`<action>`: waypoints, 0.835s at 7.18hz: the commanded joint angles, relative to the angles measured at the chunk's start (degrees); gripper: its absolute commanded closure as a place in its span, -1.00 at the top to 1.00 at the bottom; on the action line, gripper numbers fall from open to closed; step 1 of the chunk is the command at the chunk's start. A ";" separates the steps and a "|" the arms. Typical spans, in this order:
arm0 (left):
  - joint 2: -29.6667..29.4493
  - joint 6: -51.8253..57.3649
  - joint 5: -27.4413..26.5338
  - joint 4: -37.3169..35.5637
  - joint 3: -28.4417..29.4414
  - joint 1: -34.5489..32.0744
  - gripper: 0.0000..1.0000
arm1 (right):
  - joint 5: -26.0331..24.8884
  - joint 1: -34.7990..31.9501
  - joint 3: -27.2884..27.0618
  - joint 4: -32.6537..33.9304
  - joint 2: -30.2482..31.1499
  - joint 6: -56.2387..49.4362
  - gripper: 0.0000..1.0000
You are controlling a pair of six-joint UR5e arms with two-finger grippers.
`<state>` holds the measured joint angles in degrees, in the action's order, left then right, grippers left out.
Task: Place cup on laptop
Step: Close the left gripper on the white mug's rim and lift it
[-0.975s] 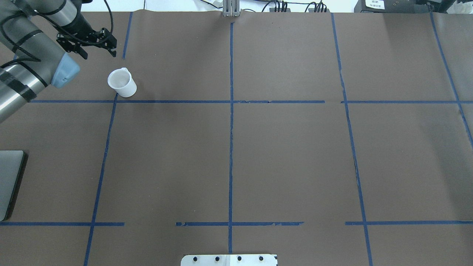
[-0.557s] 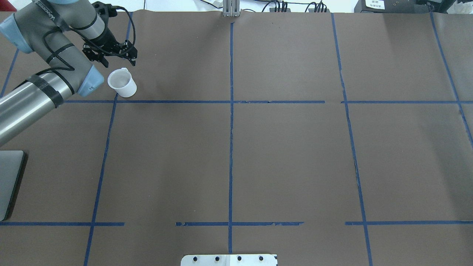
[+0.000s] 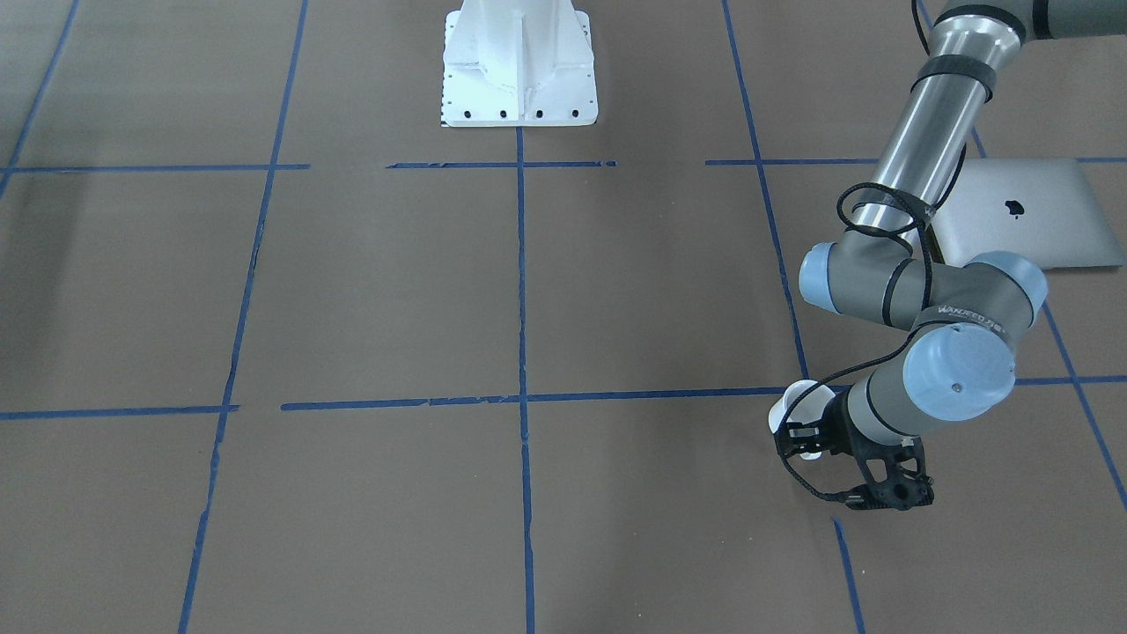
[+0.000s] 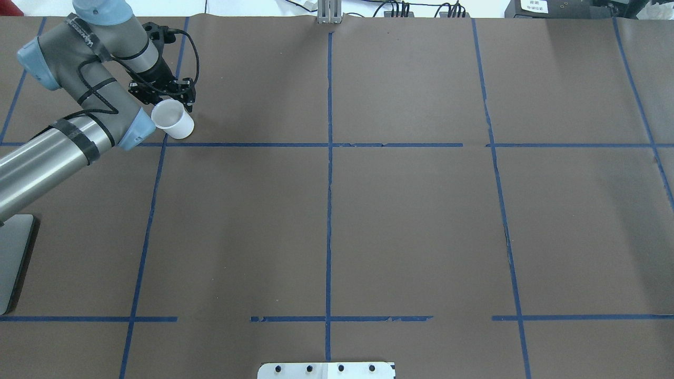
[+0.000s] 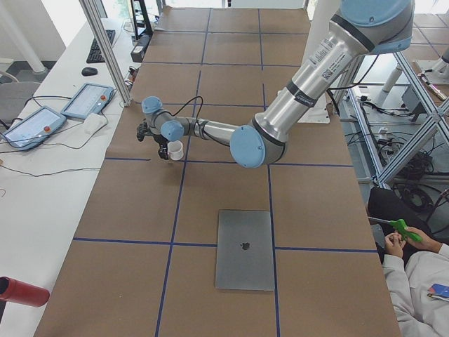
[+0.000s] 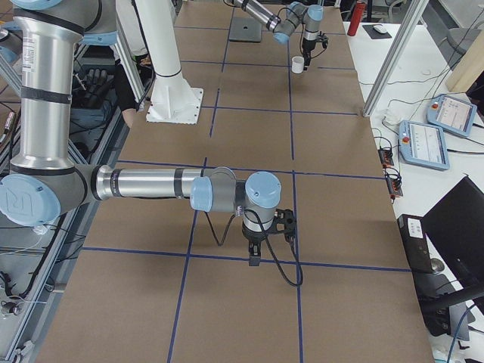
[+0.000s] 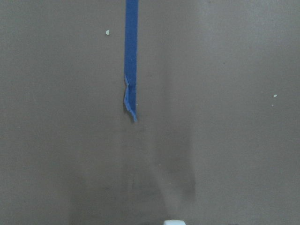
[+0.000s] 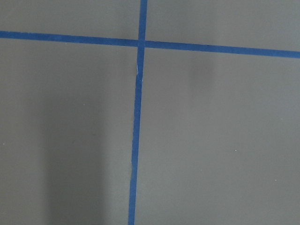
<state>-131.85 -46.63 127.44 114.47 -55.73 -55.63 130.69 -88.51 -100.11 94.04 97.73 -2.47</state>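
The laptop (image 4: 13,263) lies flat on the worktop (image 4: 421,221) at the left edge of the overhead view, cut off by the frame. The front-facing and left side views show its closed lid with the black logo.

The left arm extends over the laptop's corner to the far left square of the blue tape (image 4: 329,210) grid. The left pincer (image 4: 164,101) points down at the far side of the cup (image 4: 175,122). Its jaws are released and spread, flanking that side. Contact cannot be confirmed. The front-facing view shows the cup's white wall between the black fingers. The left wrist view shows only worktop, a torn tape end and a white sliver at its bottom edge.

The cup stands upright on the worktop just beside a tape crossing, well apart from the laptop.

The right pincer (image 6: 254,257) shows only in the right side view, pointing down near a tape line. It is released.
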 commanded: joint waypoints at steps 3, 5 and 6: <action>-0.16 0.05 2.64 -1.08 -0.26 -1.76 -1.00 | 0.00 0.00 0.00 0.00 0.00 -0.08 1.00; 0.45 0.49 2.63 -5.72 -3.74 -4.74 -1.00 | 0.00 0.00 0.00 0.00 0.00 0.01 1.00; 3.24 5.45 2.72 -9.14 -7.51 -5.45 -1.00 | -0.09 0.00 0.00 0.00 0.00 0.01 1.00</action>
<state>-131.04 -45.20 130.09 109.18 -59.22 -59.74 130.68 -88.50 -100.11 94.04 97.73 -2.50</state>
